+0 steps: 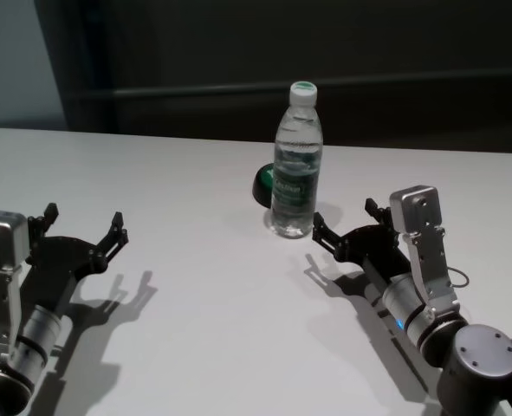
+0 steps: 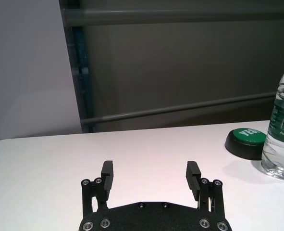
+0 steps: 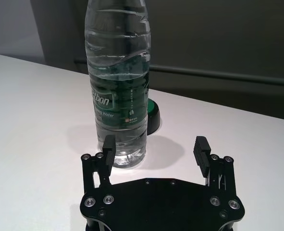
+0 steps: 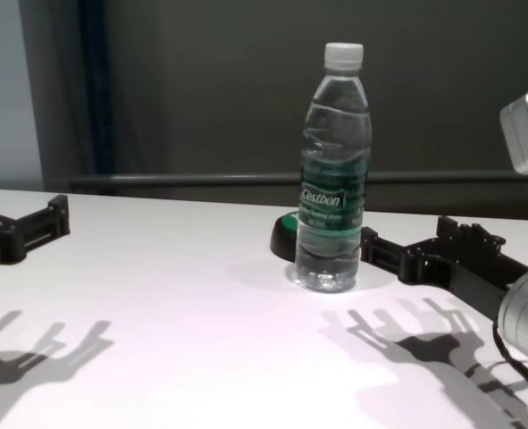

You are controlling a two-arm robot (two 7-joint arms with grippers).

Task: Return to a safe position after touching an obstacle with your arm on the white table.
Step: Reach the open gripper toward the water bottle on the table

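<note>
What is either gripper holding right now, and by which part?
Nothing. Both the right gripper and the left gripper are open and empty; the bottle stands free.

The white table carries 1 upright water bottle beside a black-and-green dome.

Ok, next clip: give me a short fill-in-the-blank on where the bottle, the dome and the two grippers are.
1. The water bottle stands ____ on the white table.
2. The gripper nearest the bottle is the ____ gripper, with its fingers open.
3. The small dome behind the bottle has a ____ top.
4. The left gripper holds ____.

Missing words: upright; right; green; nothing
</note>
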